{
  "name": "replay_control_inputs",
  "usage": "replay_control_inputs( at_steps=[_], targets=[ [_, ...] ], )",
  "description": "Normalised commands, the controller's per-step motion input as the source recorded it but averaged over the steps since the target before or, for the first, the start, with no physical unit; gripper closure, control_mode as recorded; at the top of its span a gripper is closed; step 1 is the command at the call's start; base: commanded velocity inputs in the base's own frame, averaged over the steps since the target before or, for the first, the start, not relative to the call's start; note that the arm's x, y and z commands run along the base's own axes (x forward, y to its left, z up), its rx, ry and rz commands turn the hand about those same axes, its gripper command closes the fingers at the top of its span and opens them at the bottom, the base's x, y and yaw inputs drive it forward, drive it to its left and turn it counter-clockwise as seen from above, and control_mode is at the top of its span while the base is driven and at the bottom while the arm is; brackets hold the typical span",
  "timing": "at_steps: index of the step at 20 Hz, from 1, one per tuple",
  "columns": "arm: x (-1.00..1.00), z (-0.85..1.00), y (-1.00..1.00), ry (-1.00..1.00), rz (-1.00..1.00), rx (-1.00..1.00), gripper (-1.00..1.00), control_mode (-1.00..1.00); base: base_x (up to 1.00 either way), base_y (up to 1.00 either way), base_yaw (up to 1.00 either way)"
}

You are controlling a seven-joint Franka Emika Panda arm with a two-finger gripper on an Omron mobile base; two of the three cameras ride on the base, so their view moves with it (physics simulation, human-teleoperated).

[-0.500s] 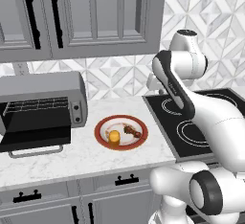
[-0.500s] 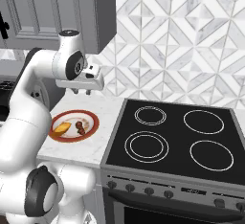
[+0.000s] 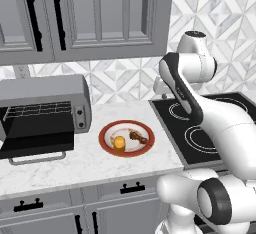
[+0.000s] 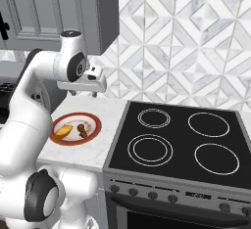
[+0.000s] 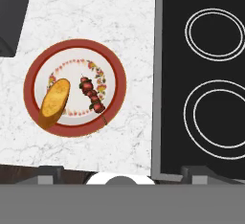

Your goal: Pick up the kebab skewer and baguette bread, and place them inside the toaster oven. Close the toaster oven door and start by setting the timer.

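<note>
Gripper [image 4: 73, 94]: raised well above the counter, beside the stove's left edge, holding nothing; the fingers are spread.
Skewer [image 5: 92, 96]: lying flat on the plate [image 5: 117, 70], right of centre in the hand view, untouched.
Bread [image 5: 54, 102]: on the same plate, just beside the skewer but apart from it, its lower end reaching the red rim.
Plate position: on the marble counter [image 3: 75, 170], between the toaster oven [image 3: 47, 94] and the stove [image 4: 181, 140].
Oven door [image 3: 35, 148]: folded down and open; wire rack [image 3: 37, 110] visible inside.
Knob panel [image 3: 80, 117]: on the oven's right end, facing the plate.
</note>
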Motion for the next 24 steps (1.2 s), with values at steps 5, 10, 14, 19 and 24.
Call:
replay_control_inputs(
  at_steps=[5,10,14,19,24],
  targets=[
    [0.00,0.00,0.00,0.00,0.00,0.00,-1.00,1.00,-0.03,0.08,0.00],
    [0.00,0.00,0.00,0.00,0.00,0.00,-1.00,1.00,0.00,0.39,0.00],
    [0.00,0.00,0.00,0.00,0.00,0.00,-1.00,1.00,0.00,0.49,0.00],
    [0.00,0.00,0.00,0.00,0.00,0.00,-1.00,1.00,0.00,0.57,0.00],
    [0.00,0.00,0.00,0.00,0.00,0.00,-1.00,1.00,0.00,0.46,0.00]
  ],
)
